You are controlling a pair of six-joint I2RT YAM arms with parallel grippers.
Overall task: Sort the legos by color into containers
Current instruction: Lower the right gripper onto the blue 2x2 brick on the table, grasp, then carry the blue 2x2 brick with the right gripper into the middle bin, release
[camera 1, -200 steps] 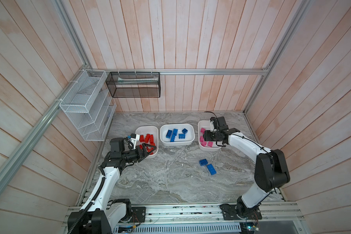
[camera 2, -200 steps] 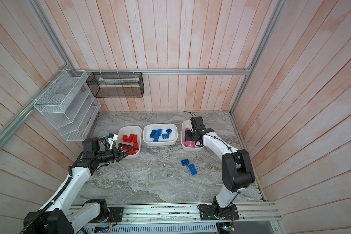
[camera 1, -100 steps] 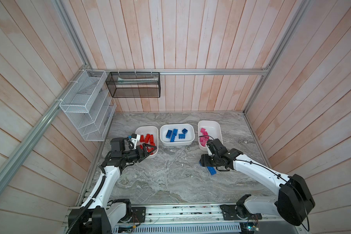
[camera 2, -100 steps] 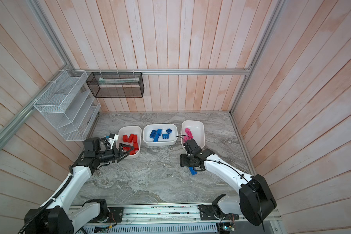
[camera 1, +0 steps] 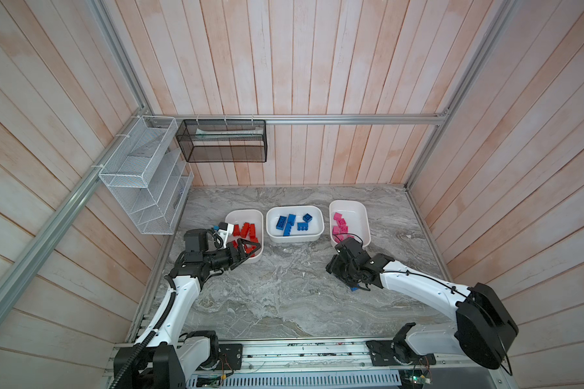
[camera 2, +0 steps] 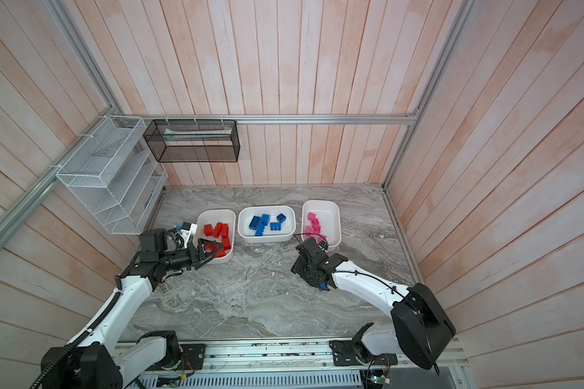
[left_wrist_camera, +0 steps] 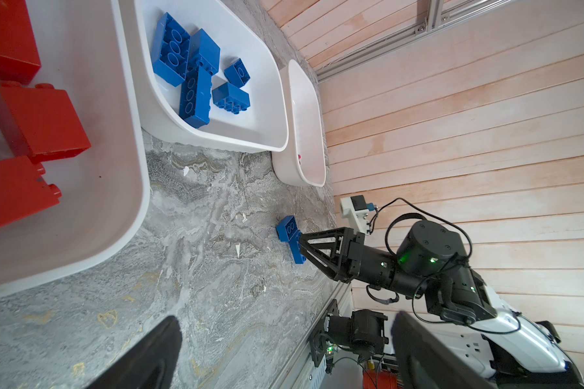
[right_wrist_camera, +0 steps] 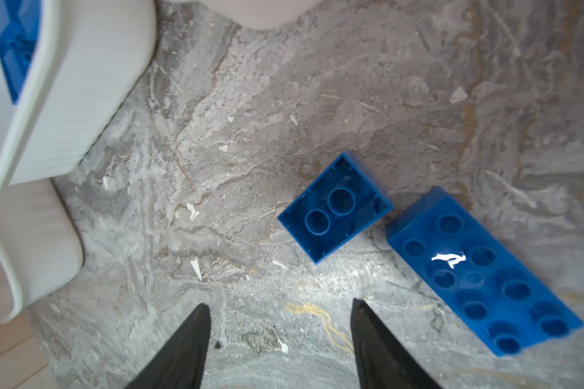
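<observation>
Blue and unsorted, a small upturned studded plastic brick (right_wrist_camera: 334,208) and an oblong studded plastic brick (right_wrist_camera: 482,272) are found on the grey marbled worktop (right_wrist_camera: 250,118) near the middle white plastic tub (right_wrist_camera: 71,84), so the right end effector (right_wrist_camera: 279,303) is aimed down at them, half open and empty.

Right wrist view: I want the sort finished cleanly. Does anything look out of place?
A smaller blue brick and a longer blue brick lie loose on the table, outside the white tub holding blue bricks. The smaller is upside down, hollow side up; the longer carries a white mark. The right hand, open, is near them.
</observation>
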